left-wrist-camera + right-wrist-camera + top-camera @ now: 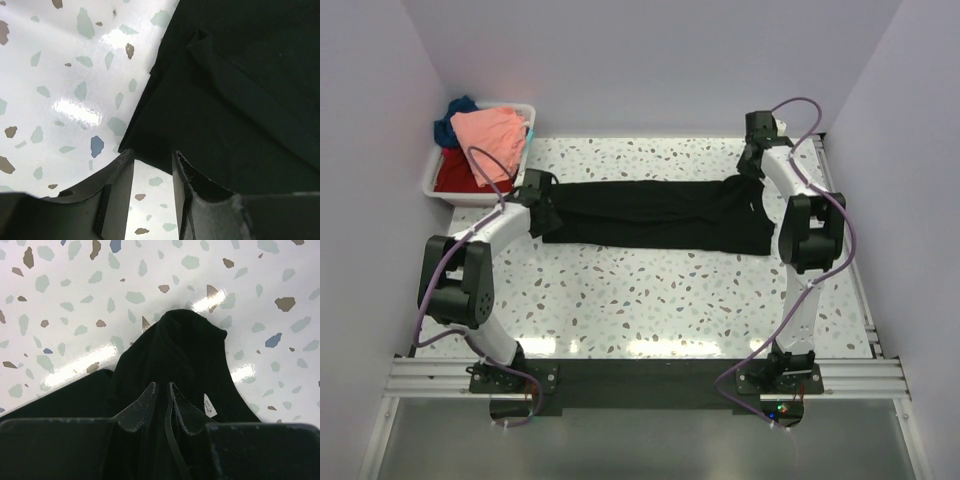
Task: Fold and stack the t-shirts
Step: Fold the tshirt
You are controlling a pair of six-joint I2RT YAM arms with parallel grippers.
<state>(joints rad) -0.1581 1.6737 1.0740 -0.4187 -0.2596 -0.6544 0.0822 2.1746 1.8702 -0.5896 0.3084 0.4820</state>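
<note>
The black t-shirt (650, 215) lies folded into a long strip across the far half of the table. My left gripper (542, 205) is at its left end. In the left wrist view its jaws (152, 157) stand open, the cloth's edge (225, 100) lies at their tips, and bare table shows between them. My right gripper (748, 178) is at the right end, low over a bunched hump of the shirt (185, 340). Its jaws (161, 385) are a narrow slit apart. The white neck label (209, 405) shows beside them. The salmon-pink (490, 135), red (455, 172) and dark blue (455, 112) t-shirts lie heaped in the bin.
The white plastic bin (430, 178) sits at the far left corner, just behind my left gripper. Walls close in the table on the left, back and right. Speckled tabletop (650, 290) stretches between the shirt and the arm bases.
</note>
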